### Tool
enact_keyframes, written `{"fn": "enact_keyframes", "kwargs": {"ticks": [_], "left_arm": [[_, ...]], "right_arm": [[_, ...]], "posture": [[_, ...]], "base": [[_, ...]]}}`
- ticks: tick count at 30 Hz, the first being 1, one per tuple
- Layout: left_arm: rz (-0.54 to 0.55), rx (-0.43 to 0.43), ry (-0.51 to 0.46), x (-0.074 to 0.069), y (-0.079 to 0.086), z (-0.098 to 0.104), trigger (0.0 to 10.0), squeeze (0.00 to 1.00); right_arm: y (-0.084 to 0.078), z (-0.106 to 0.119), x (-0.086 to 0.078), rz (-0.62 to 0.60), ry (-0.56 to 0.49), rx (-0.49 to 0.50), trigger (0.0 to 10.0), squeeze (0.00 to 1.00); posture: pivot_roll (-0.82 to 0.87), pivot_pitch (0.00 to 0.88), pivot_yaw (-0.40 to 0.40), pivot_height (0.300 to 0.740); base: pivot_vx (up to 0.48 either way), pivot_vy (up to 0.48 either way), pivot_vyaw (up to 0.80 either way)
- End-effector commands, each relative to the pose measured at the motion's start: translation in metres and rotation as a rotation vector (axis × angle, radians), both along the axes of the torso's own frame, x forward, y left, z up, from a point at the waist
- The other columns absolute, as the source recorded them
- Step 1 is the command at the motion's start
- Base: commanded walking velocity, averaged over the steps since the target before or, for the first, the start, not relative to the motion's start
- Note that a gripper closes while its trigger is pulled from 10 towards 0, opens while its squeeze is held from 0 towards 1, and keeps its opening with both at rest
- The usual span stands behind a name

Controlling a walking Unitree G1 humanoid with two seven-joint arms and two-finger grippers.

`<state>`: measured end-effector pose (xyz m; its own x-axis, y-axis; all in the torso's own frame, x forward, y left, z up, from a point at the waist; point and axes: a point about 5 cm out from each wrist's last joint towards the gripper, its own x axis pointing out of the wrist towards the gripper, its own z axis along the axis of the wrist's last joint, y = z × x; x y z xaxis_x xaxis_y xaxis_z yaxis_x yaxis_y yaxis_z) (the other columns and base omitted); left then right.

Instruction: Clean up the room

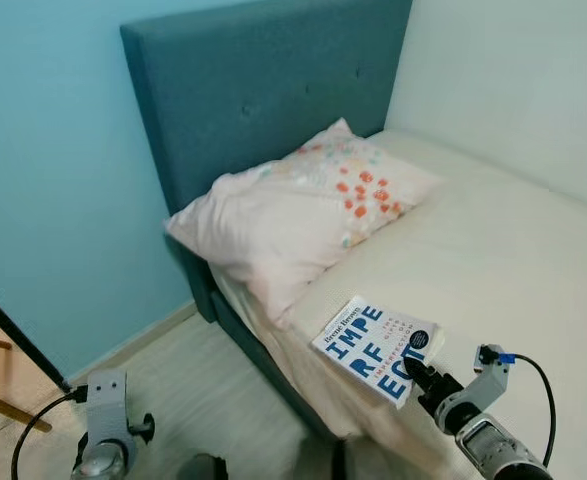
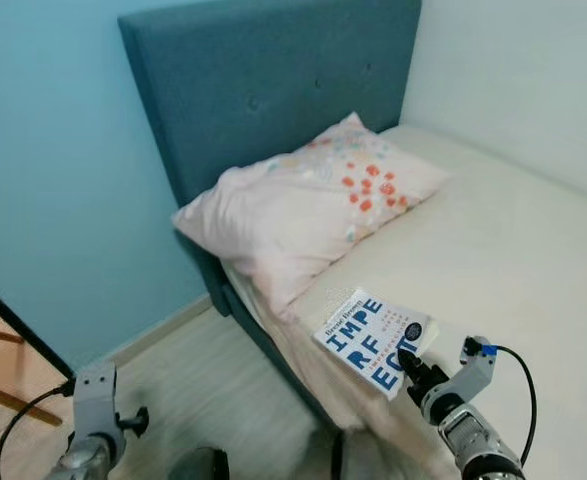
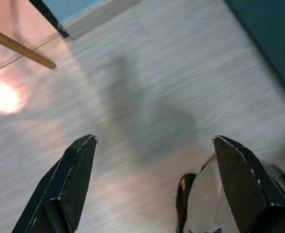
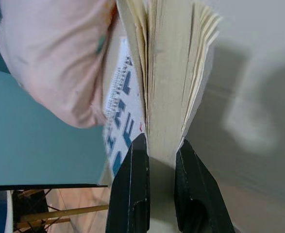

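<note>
Tidying, early stage: right gripper [image 4: 154, 160], fingers pinched on the page edge of a white paperback book with big blue cover lettering [image 1: 375, 346] — book held over the near edge of the cream-sheeted mattress [image 1: 513, 260], just below a pale pink pillow with orange dots [image 1: 303, 205], not yet put away. Left gripper [image 3: 154, 182] — fingers spread, holding nothing, high over the pale wood-plank floor [image 3: 147, 82]. Room: teal upholstered headboard [image 1: 263, 90], light blue wall [image 1: 53, 170].
</note>
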<state>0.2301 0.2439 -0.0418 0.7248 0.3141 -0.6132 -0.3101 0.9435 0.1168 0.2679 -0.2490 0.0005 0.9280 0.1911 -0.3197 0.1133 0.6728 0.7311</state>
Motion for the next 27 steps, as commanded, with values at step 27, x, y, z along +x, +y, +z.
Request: {"fn": "enact_keyframes", "kwargs": {"ticks": [27], "left_arm": [[-0.055, 0.074, 0.034, -0.014, 0.025, 0.0, 10.0, 0.0]], "right_arm": [[0.011, 0.022, 0.032, 0.009, -0.022, -0.099, 10.0, 0.0]], "posture": [[0.01, 0.157, 0.01, 0.571]], "base": [[0.0, 0.0, 0.0]]}}
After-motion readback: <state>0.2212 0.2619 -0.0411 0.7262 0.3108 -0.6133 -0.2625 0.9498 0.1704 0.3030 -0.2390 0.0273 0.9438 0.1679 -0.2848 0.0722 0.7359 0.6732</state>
